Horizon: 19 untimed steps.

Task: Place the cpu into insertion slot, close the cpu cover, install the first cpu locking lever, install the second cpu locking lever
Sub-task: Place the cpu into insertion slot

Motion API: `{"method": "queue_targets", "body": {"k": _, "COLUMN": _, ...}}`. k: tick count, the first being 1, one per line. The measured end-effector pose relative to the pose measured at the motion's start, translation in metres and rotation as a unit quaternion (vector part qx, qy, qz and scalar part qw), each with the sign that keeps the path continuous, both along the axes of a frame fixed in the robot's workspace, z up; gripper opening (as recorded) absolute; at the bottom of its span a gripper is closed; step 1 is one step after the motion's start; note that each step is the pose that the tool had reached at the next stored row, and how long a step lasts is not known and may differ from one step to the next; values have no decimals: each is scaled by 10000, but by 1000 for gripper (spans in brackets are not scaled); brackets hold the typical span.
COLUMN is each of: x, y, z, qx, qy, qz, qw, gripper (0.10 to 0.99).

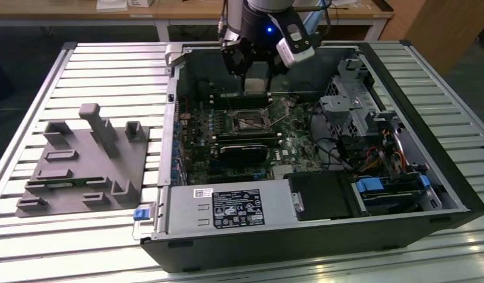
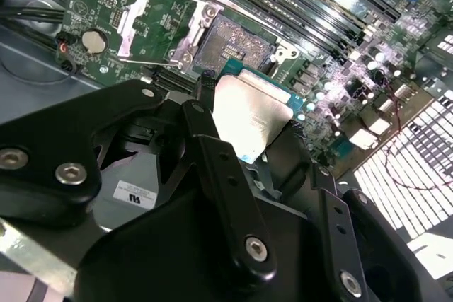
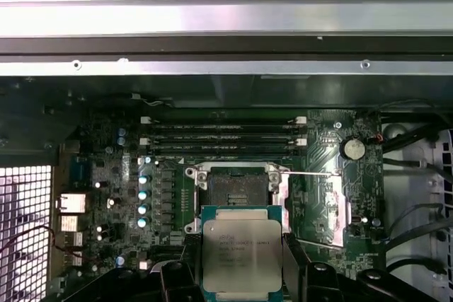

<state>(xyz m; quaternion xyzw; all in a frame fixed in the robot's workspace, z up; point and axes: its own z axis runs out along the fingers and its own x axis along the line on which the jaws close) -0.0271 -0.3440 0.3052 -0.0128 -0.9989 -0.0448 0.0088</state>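
Step in hand: 1 of 4, cpu into socket.

Gripper (image 1: 257, 75) is clamped on the cpu (image 1: 256, 88) by 2 opposite edges, with the metal top facing the first wrist view. In the exterior view the cpu hangs clear above the board at 12 o'clock from the insertion slot (image 1: 248, 121), apart from it. I cannot tell how much of that offset is height and how much is sideways.

The insertion slot is bare, its contact field exposed in the second wrist view. The cpu cover (image 2: 129, 25) is swung open off the slot, so the way down looks free.

Judgement on doing it well:
- Square the cpu over the silver frame before any descent. In the first wrist view its edges already look parallel to the frame.
- Keep it level and lower it straight, with 0 sideways slide, since the contacts probably bend easily.
- It should seat under its own weight, without pressing.
- The gripper needs room beside the frame walls to let go.
- Corner marks and notches: cannot tell, so confirm orientation first.
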Motion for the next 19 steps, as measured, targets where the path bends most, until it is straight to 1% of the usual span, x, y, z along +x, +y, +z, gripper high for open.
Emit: {"method": "queue_targets", "body": {"k": 19, "x": 0, "y": 0, "z": -307, "qx": 0, "qy": 0, "qz": 0, "qw": 10000, "gripper": 541}}
